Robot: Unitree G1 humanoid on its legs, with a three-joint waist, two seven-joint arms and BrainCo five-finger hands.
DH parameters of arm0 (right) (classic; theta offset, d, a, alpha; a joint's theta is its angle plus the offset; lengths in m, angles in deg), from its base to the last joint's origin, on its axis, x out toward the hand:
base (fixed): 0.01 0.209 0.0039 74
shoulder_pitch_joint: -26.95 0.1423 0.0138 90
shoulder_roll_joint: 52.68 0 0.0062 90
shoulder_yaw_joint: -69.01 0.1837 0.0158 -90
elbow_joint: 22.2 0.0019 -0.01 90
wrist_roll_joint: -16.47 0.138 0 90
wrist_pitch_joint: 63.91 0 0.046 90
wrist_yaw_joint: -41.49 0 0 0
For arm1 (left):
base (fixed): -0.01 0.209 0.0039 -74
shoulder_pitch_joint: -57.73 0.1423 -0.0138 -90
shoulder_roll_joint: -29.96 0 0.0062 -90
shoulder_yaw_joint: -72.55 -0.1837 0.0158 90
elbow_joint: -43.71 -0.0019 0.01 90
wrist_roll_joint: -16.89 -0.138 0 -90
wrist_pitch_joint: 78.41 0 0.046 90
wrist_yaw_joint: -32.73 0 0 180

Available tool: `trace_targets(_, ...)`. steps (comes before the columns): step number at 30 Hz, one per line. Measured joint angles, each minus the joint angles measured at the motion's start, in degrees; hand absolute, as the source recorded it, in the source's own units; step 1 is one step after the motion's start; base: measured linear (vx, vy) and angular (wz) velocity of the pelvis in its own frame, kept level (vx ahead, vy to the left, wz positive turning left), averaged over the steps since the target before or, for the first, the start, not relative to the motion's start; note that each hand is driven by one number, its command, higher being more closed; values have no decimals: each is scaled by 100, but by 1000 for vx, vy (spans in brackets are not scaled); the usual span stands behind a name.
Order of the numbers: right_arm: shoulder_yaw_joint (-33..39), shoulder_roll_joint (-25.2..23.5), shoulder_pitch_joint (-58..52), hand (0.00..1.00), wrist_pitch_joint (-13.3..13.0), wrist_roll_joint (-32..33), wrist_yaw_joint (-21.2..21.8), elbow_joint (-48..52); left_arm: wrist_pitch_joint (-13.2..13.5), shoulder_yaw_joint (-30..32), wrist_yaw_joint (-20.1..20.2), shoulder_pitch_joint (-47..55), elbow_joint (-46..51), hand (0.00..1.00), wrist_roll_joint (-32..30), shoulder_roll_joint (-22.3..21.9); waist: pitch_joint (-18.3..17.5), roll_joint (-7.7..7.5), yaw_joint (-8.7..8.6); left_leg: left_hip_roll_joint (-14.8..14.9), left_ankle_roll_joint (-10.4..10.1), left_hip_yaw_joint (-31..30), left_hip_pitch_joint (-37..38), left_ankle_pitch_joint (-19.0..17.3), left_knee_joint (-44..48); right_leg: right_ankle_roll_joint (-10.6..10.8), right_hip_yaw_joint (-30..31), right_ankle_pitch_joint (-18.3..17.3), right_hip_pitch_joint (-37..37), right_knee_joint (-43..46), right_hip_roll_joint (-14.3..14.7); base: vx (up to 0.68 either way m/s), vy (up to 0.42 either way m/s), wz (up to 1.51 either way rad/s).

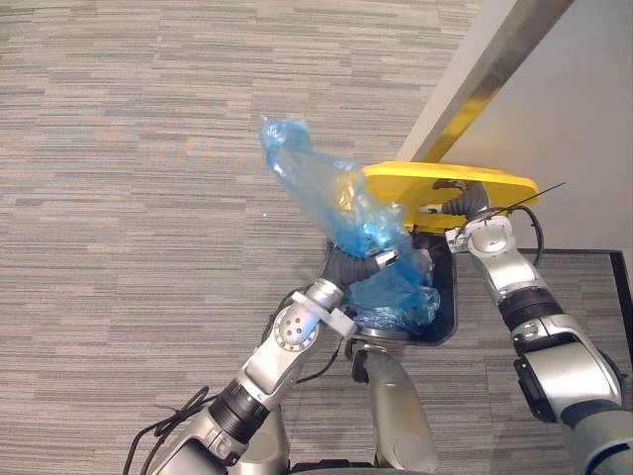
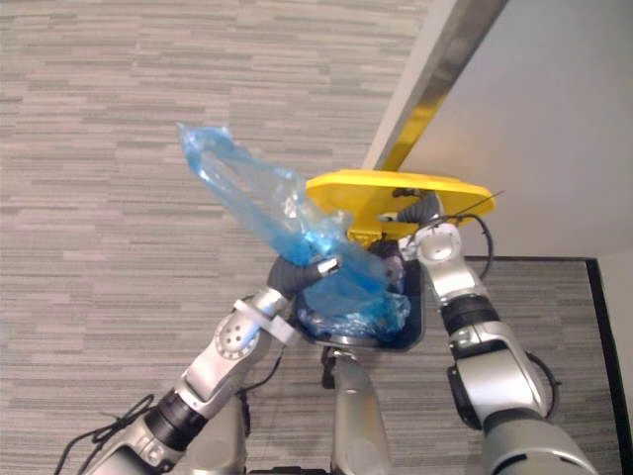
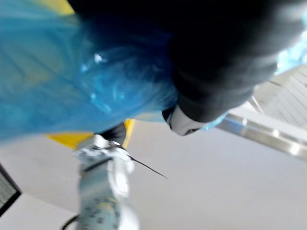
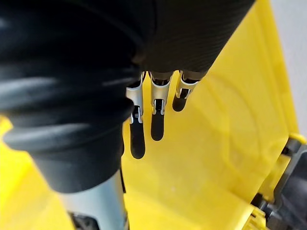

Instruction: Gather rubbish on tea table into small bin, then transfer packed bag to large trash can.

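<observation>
A blue bag (image 1: 326, 198), clasped by the left hand (image 1: 374, 265), half hides the trash can (image 1: 447, 297). The yellow lid (image 1: 445, 183) is pressed by straight fingers of the right hand (image 4: 137, 139).

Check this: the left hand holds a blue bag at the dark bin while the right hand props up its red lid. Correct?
No: the lid is yellow, not red, per the right wrist view. The left hand holds the blue bag at the dark bin while the right hand props the lid up.

Grey striped carpet (image 1: 148, 198) lies left of the fingers of the left hand (image 1: 368, 264); a pale wall (image 1: 593, 99) with a metal strip (image 1: 477, 99) stands beyond.
</observation>
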Motion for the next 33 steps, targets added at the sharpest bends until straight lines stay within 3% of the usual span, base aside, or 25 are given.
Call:
trace_targets(7, -4, 272, 99, 0, 2, -2, 60, 167, -7, -72, -98, -552, -341, 100, -352, -129, 119, -22, -34, 24, -14, 36, -134, -9, 22, 4, 36, 3, -153, -2, 37, 12, -11, -3)
trace_targets(15, -111, 439, 561, 0, 3, 61, 108, 442, -287, -551, -81, -1414, -2531, 100, -895, -213, 387, -162, -193, 63, -55, 135, -582, -108, 375, -42, 138, 80, -562, 110, 76, 13, -13, -7)
trace_targets(21, -119, 366, 747, 0, 4, 216, -54, 723, -472, -406, -114, -1739, -3742, 100, -1317, -420, 492, -245, -179, 216, -62, 237, -995, -283, 805, -94, 185, 251, -803, 11, 210, -24, -6, -12)
trace_targets(30, -116, 121, 754, 0, -9, 405, -228, 1354, -560, -4, -257, -1747, -4036, 100, -1759, -646, 492, -252, -125, 364, -103, 355, -1272, -303, 950, -167, 197, 335, -1088, 22, 311, 3, -17, -7)
trace_targets(31, -116, 85, 754, 0, -13, 405, -235, 1362, -560, 27, -267, -1750, -4071, 0, -1798, -665, 492, -252, -123, 370, -103, 357, -1275, -303, 958, -167, 196, 335, -1088, 23, 312, 0, 0, 0)
trace_targets(33, -119, -65, 754, 0, -28, 403, -240, 1386, -592, 192, -382, -1756, -4207, 0, -1994, -715, 492, -253, -110, 398, -103, 360, -1299, -306, 989, -166, 198, 335, -1086, 22, 308, -17, -26, 3)
